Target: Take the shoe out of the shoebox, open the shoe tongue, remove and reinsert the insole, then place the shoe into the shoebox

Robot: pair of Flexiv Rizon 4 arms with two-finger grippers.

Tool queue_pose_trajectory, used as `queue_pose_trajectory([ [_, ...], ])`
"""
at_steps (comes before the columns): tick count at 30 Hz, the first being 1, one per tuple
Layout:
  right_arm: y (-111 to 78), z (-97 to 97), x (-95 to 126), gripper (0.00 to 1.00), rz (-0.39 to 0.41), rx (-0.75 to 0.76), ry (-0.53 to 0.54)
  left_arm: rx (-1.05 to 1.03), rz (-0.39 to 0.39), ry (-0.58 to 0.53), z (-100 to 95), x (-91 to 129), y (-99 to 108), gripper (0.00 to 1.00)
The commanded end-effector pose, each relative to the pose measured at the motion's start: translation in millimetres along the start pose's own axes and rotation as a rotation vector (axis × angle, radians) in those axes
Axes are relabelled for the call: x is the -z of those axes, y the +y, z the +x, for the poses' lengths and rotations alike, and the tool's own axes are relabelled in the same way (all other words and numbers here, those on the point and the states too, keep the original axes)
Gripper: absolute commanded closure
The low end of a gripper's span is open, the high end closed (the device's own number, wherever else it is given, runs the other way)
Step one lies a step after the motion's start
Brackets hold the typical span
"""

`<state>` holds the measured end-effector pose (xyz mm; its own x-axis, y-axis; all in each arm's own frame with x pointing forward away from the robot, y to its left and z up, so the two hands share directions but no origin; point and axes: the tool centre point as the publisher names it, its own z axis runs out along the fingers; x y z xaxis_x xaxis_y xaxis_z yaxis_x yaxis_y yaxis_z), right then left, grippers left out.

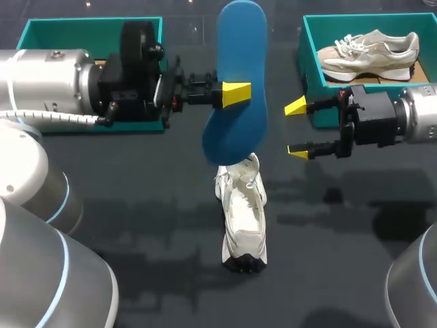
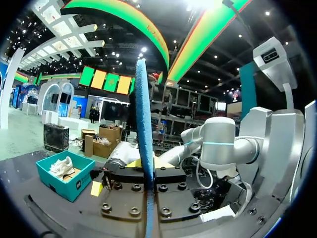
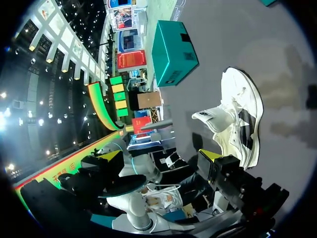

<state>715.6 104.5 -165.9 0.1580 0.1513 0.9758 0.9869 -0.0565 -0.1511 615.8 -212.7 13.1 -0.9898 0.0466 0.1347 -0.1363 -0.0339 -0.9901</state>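
Observation:
My left gripper point(image 1: 235, 94) is shut on a blue insole point(image 1: 239, 82) and holds it upright above the table's middle. In the left wrist view the insole point(image 2: 144, 139) stands edge-on between the fingers of that gripper point(image 2: 148, 198). Below it a white shoe point(image 1: 242, 215) lies on the table with its tongue pulled up point(image 3: 210, 116). My right gripper point(image 1: 297, 128) hangs open and empty just right of the insole. In the right wrist view it point(image 3: 163, 156) is beside the white shoe point(image 3: 240, 119).
A teal shoebox point(image 1: 308, 75) at the back right holds a beige shoe point(image 1: 372, 53); the same box point(image 2: 74, 186) shows in the left wrist view. A second teal box point(image 1: 41, 31) stands at the back left, partly hidden by my left arm.

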Motion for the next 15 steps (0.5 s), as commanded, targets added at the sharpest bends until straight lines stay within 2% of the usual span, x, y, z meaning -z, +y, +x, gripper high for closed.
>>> queue_pose_trajectory([
  [1,0.4,1.8,-4,0.00,-0.007,-0.005,0.010,-0.369,-0.072,-0.086,-11.5,-7,5,1.00],
  [10,0.4,1.8,-4,0.00,-0.007,-0.005,0.010,-0.369,-0.072,-0.086,-11.5,-7,5,1.00],
  [15,3.1,12.1,1,0.00,0.006,0.000,0.053,-0.563,-0.075,-0.074,-21.4,-9,14,1.00],
])
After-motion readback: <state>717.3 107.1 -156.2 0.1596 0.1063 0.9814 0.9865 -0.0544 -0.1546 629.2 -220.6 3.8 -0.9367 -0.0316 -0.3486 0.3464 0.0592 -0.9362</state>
